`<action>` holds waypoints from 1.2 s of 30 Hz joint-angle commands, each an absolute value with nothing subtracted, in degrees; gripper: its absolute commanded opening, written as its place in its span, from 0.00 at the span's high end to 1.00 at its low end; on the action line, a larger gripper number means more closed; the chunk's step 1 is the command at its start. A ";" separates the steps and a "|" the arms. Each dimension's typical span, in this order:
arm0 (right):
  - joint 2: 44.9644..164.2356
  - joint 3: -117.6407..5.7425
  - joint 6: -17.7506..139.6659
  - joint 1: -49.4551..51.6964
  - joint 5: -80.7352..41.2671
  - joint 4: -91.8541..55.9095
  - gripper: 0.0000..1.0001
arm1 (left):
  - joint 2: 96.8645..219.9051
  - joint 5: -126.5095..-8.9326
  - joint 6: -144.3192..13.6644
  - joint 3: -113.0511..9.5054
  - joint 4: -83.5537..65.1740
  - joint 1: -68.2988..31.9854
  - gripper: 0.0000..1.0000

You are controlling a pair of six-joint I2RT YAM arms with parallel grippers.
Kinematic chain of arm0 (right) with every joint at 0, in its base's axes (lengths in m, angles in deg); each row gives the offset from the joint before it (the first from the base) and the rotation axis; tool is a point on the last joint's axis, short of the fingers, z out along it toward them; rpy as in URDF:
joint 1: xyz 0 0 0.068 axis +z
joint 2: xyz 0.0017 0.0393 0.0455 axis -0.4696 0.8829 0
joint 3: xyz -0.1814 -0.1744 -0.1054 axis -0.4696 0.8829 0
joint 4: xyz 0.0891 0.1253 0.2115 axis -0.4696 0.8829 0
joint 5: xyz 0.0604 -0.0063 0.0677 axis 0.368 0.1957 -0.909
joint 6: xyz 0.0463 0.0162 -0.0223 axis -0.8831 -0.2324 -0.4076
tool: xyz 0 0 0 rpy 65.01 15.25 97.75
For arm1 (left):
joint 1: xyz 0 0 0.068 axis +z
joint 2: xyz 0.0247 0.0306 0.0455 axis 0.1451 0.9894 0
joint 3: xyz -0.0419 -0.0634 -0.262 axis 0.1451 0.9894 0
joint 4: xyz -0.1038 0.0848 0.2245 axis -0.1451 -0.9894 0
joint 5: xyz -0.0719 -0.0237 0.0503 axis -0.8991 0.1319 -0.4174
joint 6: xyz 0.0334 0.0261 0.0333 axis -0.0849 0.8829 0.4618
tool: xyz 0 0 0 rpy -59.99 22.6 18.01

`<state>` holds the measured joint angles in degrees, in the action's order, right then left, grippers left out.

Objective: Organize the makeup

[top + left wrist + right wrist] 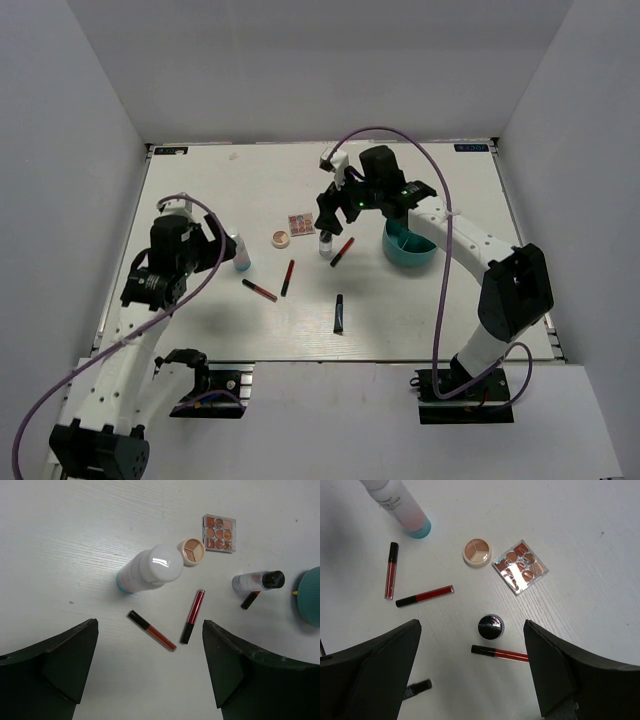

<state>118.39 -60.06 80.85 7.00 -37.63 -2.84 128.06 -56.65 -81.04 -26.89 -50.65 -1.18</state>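
Note:
The makeup lies in the middle of the table. A white bottle [242, 253] with a teal base stands upright next to my left gripper [215, 243], which is open and empty. A round beige compact [281, 239] and a square palette [301, 223] lie beside a dark-capped bottle [325, 243]. Three red-and-black tubes [343, 251] [288, 277] [259, 290] and a black tube [340, 313] lie flat. My right gripper [335, 207] hovers open above the dark-capped bottle [491, 626]. The left wrist view shows the white bottle [157, 567] and two tubes [193, 616] [151, 630] ahead of the open left gripper [149, 625].
A teal round tub [410, 243] stands right of the makeup, under the right arm; its edge shows in the left wrist view [310, 597]. White walls enclose the table on three sides.

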 commanded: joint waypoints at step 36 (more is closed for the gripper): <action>108.34 -51.95 77.79 1.35 -30.81 -3.36 0.11 | 157.60 -56.03 -74.05 -31.72 -37.84 -4.66 0.46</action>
<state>111.37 -52.50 78.25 2.12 -31.45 -2.21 157.78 -56.61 -73.85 -29.62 -38.19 -3.80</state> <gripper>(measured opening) 0.889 0.592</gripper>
